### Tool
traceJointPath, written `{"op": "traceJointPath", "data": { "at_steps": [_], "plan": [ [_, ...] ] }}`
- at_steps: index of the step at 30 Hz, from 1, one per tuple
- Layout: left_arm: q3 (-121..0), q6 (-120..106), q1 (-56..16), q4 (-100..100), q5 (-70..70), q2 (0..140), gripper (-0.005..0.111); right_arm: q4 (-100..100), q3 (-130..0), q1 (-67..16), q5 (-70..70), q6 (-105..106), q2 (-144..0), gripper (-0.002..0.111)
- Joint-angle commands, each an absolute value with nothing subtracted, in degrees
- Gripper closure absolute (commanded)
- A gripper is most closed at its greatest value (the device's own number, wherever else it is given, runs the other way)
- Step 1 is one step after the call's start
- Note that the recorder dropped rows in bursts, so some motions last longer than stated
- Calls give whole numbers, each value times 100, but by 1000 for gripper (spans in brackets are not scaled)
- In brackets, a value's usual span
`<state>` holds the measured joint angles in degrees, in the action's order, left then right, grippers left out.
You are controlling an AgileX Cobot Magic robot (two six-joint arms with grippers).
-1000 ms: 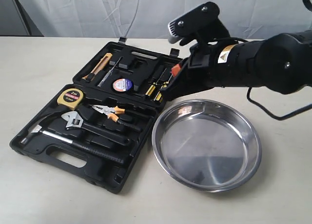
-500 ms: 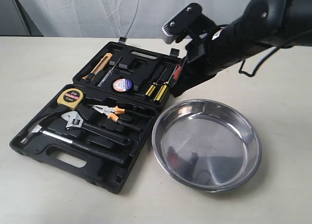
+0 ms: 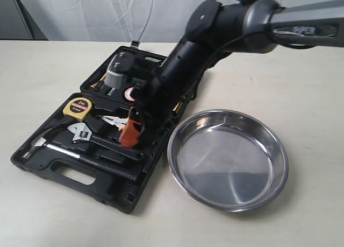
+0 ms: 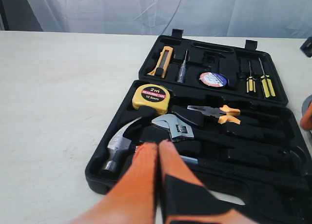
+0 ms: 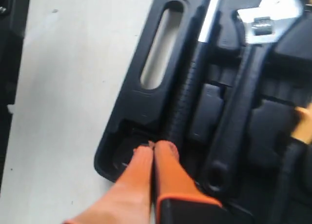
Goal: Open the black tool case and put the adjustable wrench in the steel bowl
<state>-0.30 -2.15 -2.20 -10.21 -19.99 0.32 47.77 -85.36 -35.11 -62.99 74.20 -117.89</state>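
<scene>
Adjustable wrench, shiny silver head, long black handle (image 3: 105, 142), lies slotted in open black plastic tool case (image 3: 54, 169), between orange-handled pliers (image 4: 214, 112) and black-handled hammer (image 4: 117, 146). Right end effector (image 3: 129, 139), orange fingers pressed together, empty, moves well above handle ends; no contact yet, wrist view blurred. Its arm hides most lid tools. Left end effector (image 4: 157, 147) likewise closed, empty. Wide shiny steel bowl (image 3: 231, 166) sits just beside case on pale bench (image 3: 43, 69).
</scene>
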Motion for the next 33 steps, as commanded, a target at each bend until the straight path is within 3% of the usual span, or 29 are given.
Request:
{"op": "traceJointPath", "data": {
  "at_steps": [1, 6, 11, 17, 23, 28, 33],
  "plan": [
    [0, -192, -245, -1016, -1924, 0, 107, 4748, -9061, -3832, -6421, 7567, -12211, 109],
    [0, -192, -245, -1016, -1924, 0, 107, 4915, -9518, -4180, -5083, 7766, -12590, 109],
    [0, -192, -245, -1016, -1924, 0, 107, 6344, -9590, -4473, -1638, 8920, -12646, 109],
    [0, -192, -245, -1016, -1924, 0, 107, 6810, -9590, -4473, 1100, 8947, -12646, 109],
    [0, -192, -245, -1016, -1924, 0, 107, 7825, -9590, -4473, 1930, 9372, -12646, 109],
    [0, -192, -245, -1016, -1924, 0, 107, 9986, -9590, -4473, 2737, 11510, -12646, 109],
    [0, -192, -245, -1016, -1924, 0, 107, 9995, -9514, -4646, 3671, 12071, -12646, 109]
  ]
}}
